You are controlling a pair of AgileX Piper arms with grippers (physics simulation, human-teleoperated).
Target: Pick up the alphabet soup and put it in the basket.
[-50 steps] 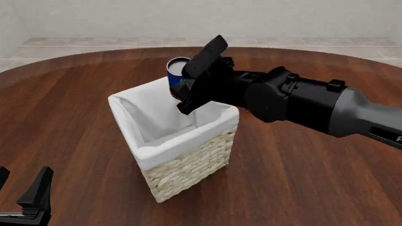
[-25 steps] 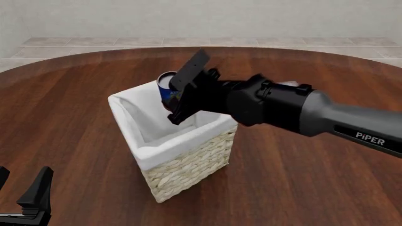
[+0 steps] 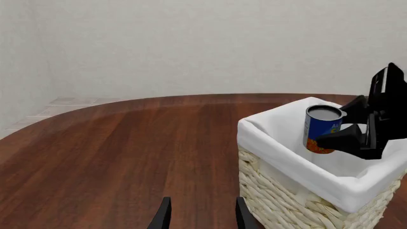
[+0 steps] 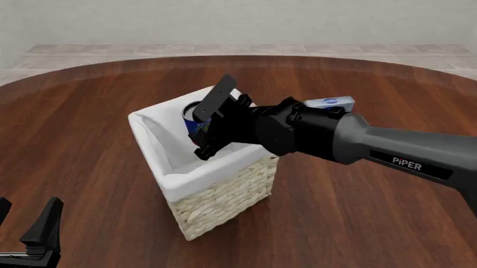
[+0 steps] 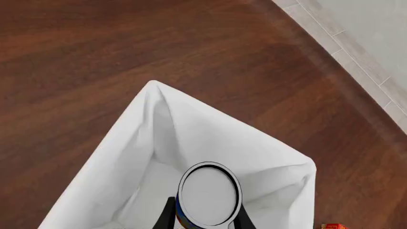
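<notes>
1. The alphabet soup (image 4: 195,118) sits upright in the right pincer (image 4: 211,118), its two fingers closed against the can's sides; seen from the left wrist, the can's orange-red bottom has dipped just below the level of the white rim, so it hangs within the mouth of the basket (image 4: 223,195), not yet resting on anything I can see.
2. Looking along the right pincer, the silvery top is over the white-lined hollow, nearer one corner than the middle; the cloth walls stand close on that side.
3. The basket stands on the brown desk (image 4: 358,223), roughly mid-scene; the right arm comes in over its right rim from the right.
4. The step in hand appears to be the lowering and release; to do it well, I would judge it best to keep the can upright, shift it a little toward the hollow's centre so neither finger snags the folded lining, lower it further, then part the fingers; a drop from this height might tip it.
5. The left pincer (image 4: 26,234) rests at the near left, fingers parted, holding nothing.
6. A blue-and-white box (image 4: 332,102) lies beyond the arm, far right.
</notes>
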